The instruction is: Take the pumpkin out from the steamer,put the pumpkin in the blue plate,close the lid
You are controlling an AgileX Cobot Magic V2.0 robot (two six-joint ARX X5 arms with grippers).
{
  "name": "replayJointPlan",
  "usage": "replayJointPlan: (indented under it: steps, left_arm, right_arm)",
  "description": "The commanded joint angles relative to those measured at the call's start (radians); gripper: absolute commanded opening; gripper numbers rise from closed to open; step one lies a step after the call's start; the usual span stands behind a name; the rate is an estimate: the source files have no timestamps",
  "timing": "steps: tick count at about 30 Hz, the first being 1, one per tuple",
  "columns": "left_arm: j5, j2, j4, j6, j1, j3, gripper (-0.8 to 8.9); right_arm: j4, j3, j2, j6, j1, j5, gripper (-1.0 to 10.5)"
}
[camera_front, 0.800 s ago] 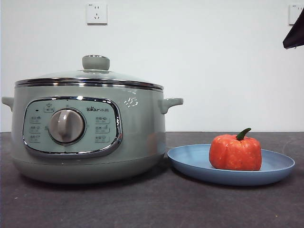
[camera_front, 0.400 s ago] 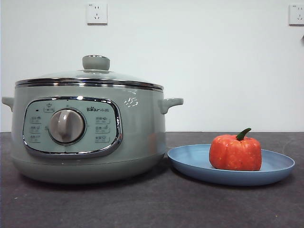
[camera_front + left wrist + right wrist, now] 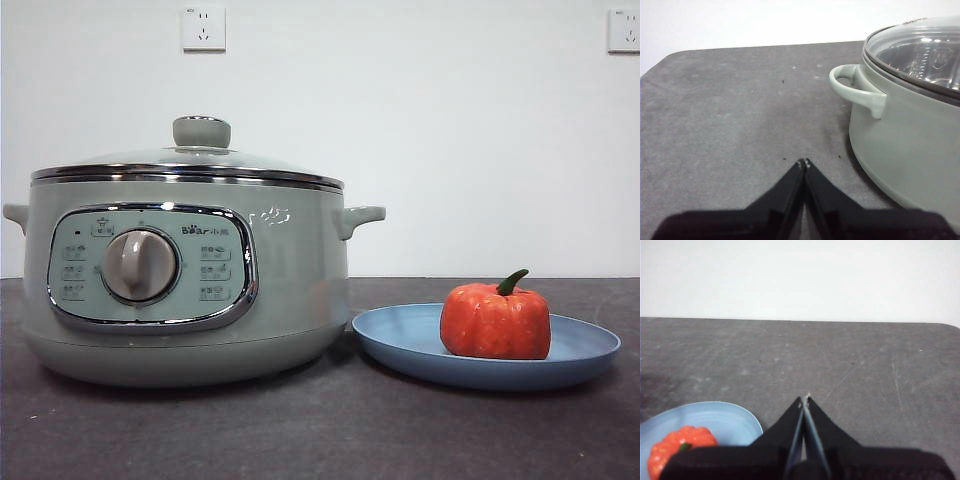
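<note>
Pumpkin (image 3: 495,321) is sitting on the blue plate (image 3: 400,340) beside the lidded steamer (image 3: 290,290), and we are seeing left gripper (image 3: 804,163) and right gripper (image 3: 804,400) both clenched empty, so any stray sweep risks nudging plate or lid (image 3: 190,158).

The steamer (image 3: 185,275) stands on the dark table (image 3: 320,430) at the left, its control panel and grey dial (image 3: 140,265) facing forward, and the lid (image 3: 190,160) sits closed on its rim with the sage-green knob (image 3: 201,131) on top. Just beside it on the right lies the blue plate (image 3: 400,345), its near edge close to the pot's base. The pumpkin (image 3: 495,320) rests upright on the plate, its green stem curving up, and two wall sockets (image 3: 204,28) show on the white wall behind.
</note>
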Motion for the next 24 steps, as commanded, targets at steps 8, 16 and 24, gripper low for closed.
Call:
replayJointPlan:
  steps: [8,16,24]
  left_arm:
    - [0.000,-0.003,-0.008,0.006,0.003,-0.011,-0.03]
    - [0.000,-0.003,-0.008,0.006,0.003,-0.011,-0.03]
    - [0.000,-0.003,-0.008,0.007,0.003,-0.011,-0.03]
  right_arm:
    - [-0.023,-0.167,-0.090,0.071,-0.002,-0.001,-0.2]
    - [-0.088,-0.166,-0.072,0.073,-0.002,0.006,-0.2]
    - [-0.088,-0.166,-0.071,0.073,-0.002,0.006,-0.2]
